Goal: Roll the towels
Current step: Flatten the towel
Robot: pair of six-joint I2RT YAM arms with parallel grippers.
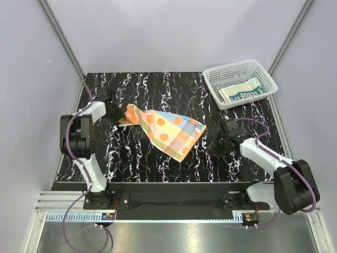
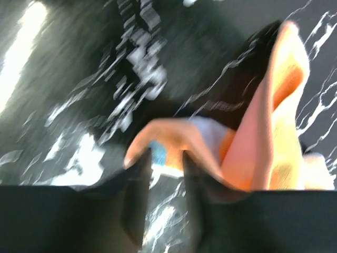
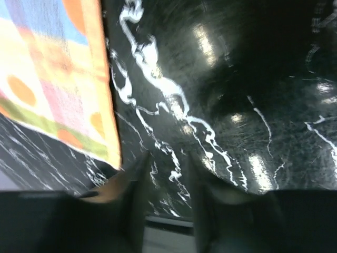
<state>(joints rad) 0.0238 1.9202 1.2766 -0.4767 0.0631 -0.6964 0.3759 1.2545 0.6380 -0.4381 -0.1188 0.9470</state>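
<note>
Pulled by one corner, the orange towel (image 1: 171, 132) at mid-bench may bunch rather than roll. Near the right edge, the right hand (image 1: 215, 143) sits low, slightly apart and empty. Towards the left edge, the left hand (image 1: 117, 111) is opening beside the towel's corner. The cream towel (image 1: 242, 90) lies in the mesh basket (image 1: 237, 64) at the far right corner.

Your open lanes: the bare tabletop (image 1: 158, 87) along the far edge up to the far left corner, and the strip along the near edge. Orange towel (image 1: 171, 130) blocks the middle, its left end bunched up; white basket (image 1: 231, 66) fills the far right corner.
</note>
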